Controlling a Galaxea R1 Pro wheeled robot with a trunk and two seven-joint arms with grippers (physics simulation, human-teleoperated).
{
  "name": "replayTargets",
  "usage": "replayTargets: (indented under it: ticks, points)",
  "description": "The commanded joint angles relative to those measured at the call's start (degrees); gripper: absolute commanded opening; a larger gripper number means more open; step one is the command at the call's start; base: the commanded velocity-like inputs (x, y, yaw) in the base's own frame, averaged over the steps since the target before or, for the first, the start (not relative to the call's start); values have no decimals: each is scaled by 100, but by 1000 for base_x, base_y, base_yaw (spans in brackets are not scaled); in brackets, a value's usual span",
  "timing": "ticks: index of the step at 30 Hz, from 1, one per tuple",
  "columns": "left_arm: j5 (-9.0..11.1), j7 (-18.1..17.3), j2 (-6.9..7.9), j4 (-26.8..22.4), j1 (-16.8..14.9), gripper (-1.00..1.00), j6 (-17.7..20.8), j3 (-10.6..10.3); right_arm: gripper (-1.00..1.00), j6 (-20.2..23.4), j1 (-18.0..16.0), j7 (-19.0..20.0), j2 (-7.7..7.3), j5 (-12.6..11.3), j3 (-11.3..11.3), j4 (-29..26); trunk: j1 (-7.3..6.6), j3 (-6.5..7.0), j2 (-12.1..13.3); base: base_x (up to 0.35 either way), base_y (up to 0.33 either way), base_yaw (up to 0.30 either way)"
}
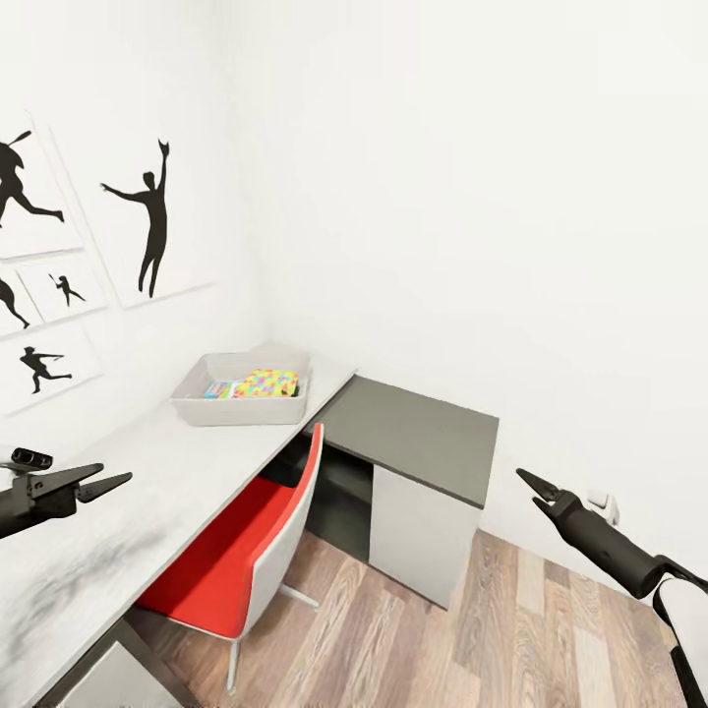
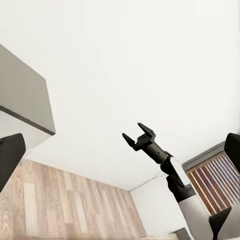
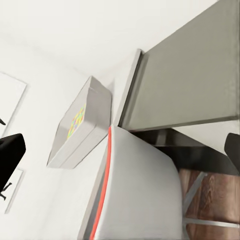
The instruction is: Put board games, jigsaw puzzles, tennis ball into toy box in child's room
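The toy box (image 1: 239, 405) is a light grey bin standing at the far end of the table (image 1: 147, 472), near the room's corner. A multicoloured jigsaw puzzle (image 1: 265, 383) lies inside it; the right wrist view catches the same toy box (image 3: 82, 130) and its colours. Over the table's near end, my left gripper (image 1: 113, 476) is open and holds nothing. To the right, above the floor, my right gripper (image 1: 531, 489) is also open and empty; the left wrist view shows it (image 2: 138, 134) with fingers spread. Board games, tennis ball and bed are out of view.
A red chair (image 1: 231, 556) with a white back is pushed under the table, between the arms. The dark grey corner section (image 1: 413, 433) stands past it. Wood floor (image 1: 511, 629) lies open to the right. Black athlete pictures (image 1: 147, 216) hang on the left wall.
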Motion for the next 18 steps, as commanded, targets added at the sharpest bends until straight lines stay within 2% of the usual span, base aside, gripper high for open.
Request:
replayTargets:
  ticks: [1,18]
  points:
    - [2,-20,4,-1,-1,100,61,-1,100,34,-7,18,1,7,-8,1,0,-6,-12,-310,26,-238]
    - [2,-20,5,-1,-1,100,61,-1,100,32,-7,18,1,7,4,78,0,100,-12,-318,4,-236]
